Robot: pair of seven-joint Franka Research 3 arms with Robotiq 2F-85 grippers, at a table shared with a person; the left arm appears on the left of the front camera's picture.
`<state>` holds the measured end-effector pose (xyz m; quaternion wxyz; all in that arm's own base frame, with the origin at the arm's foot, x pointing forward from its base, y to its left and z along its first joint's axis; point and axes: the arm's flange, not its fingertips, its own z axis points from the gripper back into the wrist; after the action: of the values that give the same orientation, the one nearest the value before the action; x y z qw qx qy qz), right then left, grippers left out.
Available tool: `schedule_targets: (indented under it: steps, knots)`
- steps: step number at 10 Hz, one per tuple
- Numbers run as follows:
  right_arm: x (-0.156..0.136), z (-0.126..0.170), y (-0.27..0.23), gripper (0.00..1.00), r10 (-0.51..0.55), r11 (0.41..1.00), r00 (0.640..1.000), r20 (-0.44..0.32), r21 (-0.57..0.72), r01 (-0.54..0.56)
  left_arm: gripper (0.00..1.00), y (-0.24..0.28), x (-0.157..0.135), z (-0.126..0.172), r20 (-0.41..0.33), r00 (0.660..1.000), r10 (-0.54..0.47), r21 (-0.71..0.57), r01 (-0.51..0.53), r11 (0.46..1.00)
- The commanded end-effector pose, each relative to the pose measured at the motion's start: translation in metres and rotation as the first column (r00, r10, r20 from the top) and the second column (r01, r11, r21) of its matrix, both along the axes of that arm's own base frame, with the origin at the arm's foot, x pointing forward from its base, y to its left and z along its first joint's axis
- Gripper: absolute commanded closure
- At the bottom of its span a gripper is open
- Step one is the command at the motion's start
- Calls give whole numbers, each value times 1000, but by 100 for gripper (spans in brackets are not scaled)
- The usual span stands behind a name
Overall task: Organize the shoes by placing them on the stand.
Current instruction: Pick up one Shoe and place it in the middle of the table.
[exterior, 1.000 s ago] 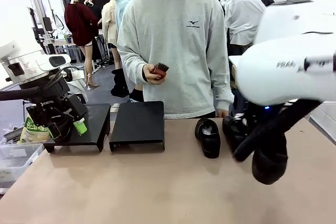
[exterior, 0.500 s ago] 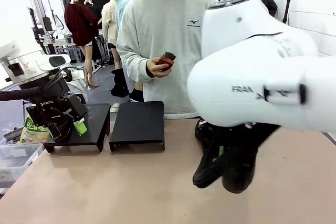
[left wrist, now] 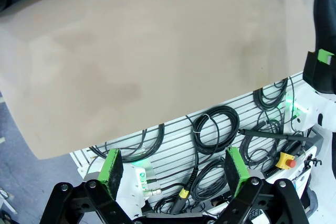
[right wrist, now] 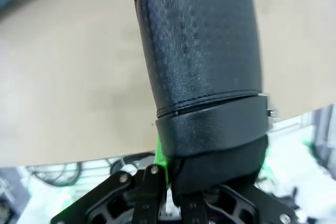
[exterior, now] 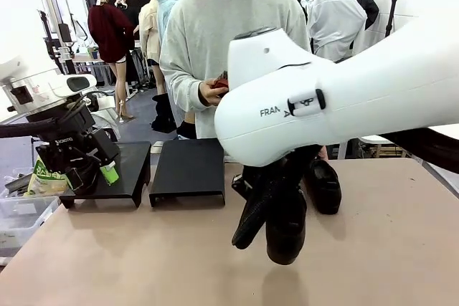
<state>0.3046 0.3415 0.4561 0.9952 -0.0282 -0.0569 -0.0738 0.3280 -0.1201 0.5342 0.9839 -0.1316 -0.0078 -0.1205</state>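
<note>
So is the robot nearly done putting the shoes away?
Not nearly. Only one looks done: one shoe sits on the left black stand. In hand: the right gripper is shut on one shoe, hanging above the table. Left: that shoe and two more shoes lying on the table all need to go up.

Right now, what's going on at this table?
A robot is tidying shoes. Its right gripper is shut on the heel end of a black shoe, holding it raised above the table near the middle. Two more shoes sit on the table just behind. Two black stands wait at the far left with a shoe on only the left one. The left gripper is open and holds nothing. A person stands at the far side.
</note>
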Motion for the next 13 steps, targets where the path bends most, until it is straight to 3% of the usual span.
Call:
schedule_targets:
  steps: [1, 6, 13]
  knots:
    - [11, -9, 19, 100, 18, 1000, 1000, -12, -20, -18, 0, 2, -1, -3, 11, 1000, -18, -29, 18, 999]
    - [22, -52, 31, 100, 84, 996, 992, -93, -34, -88, 0, 2, -1, -3, 11, 1000, -18, -29, 18, 999]
    - [23, -95, 38, 100, 91, 996, 977, -194, 0, -93, 0, 2, -1, -3, 11, 1000, -18, -29, 18, 999]
